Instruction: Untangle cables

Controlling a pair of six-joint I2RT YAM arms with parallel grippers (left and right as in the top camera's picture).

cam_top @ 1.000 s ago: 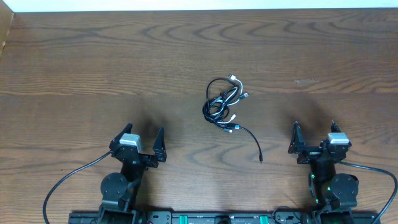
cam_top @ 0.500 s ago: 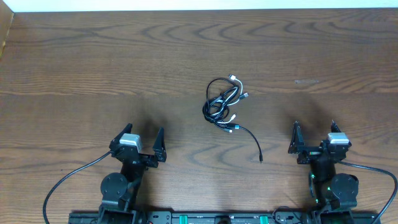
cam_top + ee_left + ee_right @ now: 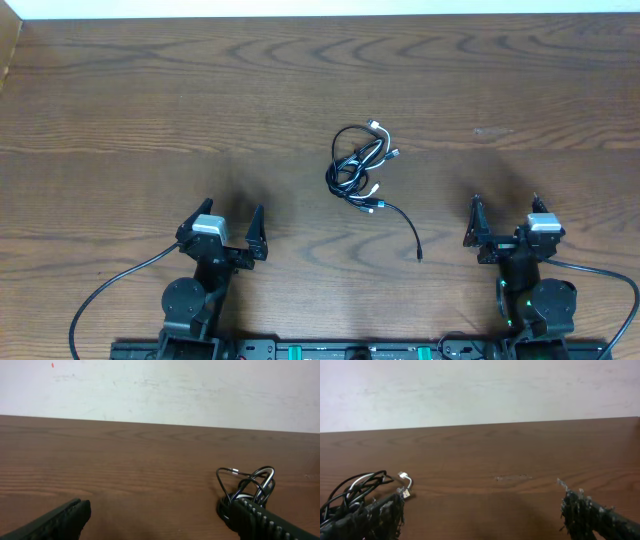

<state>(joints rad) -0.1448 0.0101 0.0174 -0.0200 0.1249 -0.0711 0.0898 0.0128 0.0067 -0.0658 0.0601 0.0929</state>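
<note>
The cables [image 3: 360,168] lie in one small knot on the brown table, near its middle. They are thin black cords with one white strand and silver plug ends. One black end trails toward the front to a plug [image 3: 419,255]. My left gripper [image 3: 232,228] sits raised at the front left, open and holding nothing. My right gripper [image 3: 503,221] sits at the front right, also open and holding nothing. From the left wrist the cables [image 3: 248,486] show partly behind the right finger [image 3: 265,520]. In the right wrist view the cables [image 3: 357,490] sit past the left finger [image 3: 375,517].
A pale wall [image 3: 160,390] rises behind the table's far edge. Thick black arm cables [image 3: 110,290] loop out from the wrists toward the front edge. A faint scuff [image 3: 492,130] marks the wood at the right.
</note>
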